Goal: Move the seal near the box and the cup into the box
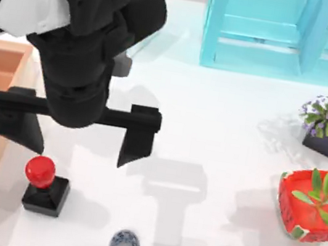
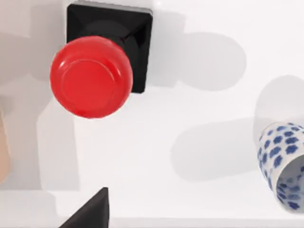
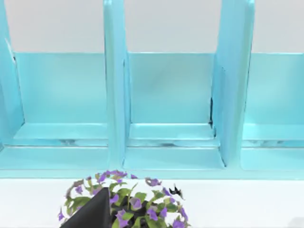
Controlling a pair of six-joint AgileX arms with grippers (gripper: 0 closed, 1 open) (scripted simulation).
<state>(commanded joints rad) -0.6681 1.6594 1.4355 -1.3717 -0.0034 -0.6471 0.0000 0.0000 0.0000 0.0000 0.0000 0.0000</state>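
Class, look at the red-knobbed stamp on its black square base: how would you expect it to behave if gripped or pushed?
The stamp with glossy red round knob and black square base probably sits steady: its flat base rests on the white table. The shiny knob looks slippery, so the left gripper's open jaws might slide off. Pushed high up, it may tip.
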